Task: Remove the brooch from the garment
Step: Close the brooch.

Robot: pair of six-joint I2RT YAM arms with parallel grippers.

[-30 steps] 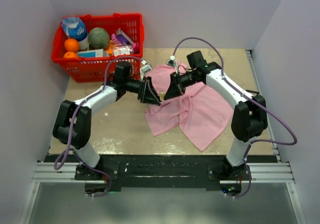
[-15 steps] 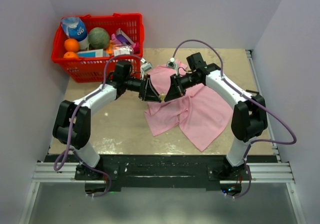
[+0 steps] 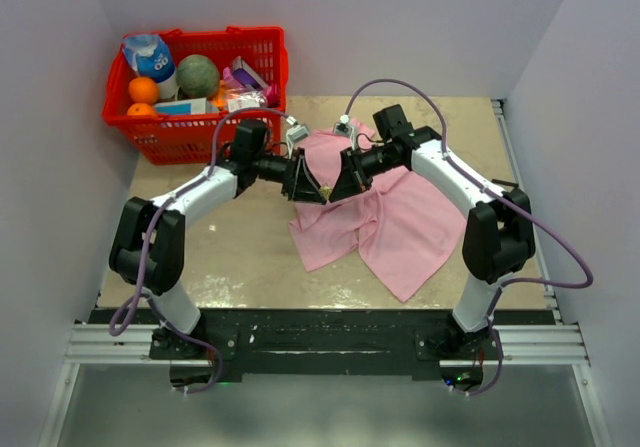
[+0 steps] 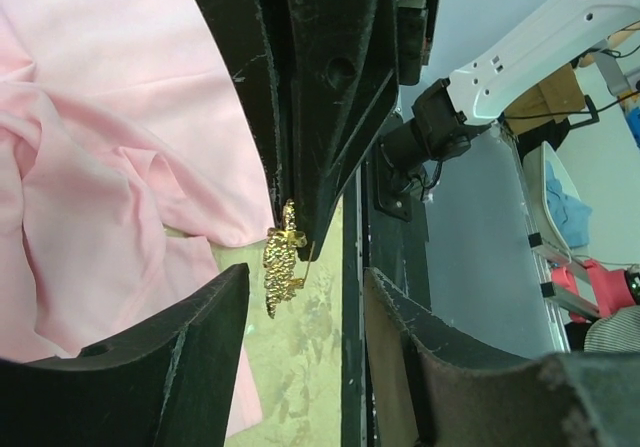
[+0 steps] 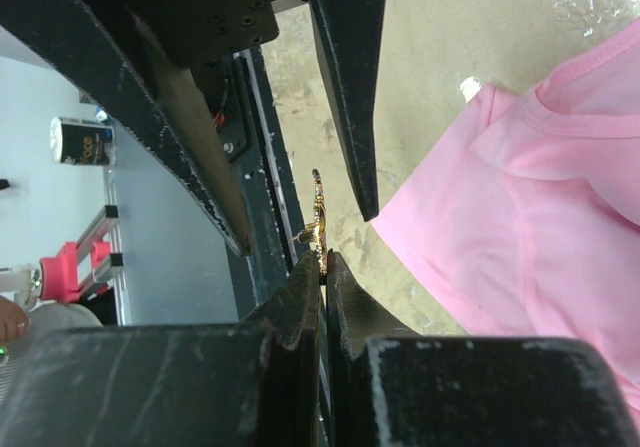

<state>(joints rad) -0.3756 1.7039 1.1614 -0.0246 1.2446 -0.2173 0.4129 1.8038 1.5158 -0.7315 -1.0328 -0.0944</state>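
Right jaws are clenched on the brooch (image 5: 318, 222), pinched at the very tips of the right gripper (image 5: 323, 259). Left jaws are held apart, nothing gripped; the left gripper (image 4: 305, 277) is set facing the right one, and the brooch is seen in the gap between its fingers (image 4: 150, 367), with no contact visible. The brooch is held in the air between the two grippers, off the garment (image 3: 380, 217) and over the table (image 3: 230, 237) near the cloth's left edge. Its long axis is lined up with the right fingers: it sticks straight out from their tips toward the left gripper. Seen edge-on from the right wrist, it is thin and slightly crooked. From the left wrist, a knobbly, shiny gold cluster is shown, longer than wide, with a fine pin beside it. The garment is soft pink cloth, crumpled in folds, laid on the mottled beige tabletop. Gripper fingers are black, matte, scuffed, tapered to points. A red plastic mesh basket (image 3: 200, 77) of groceries is at the far left corner.
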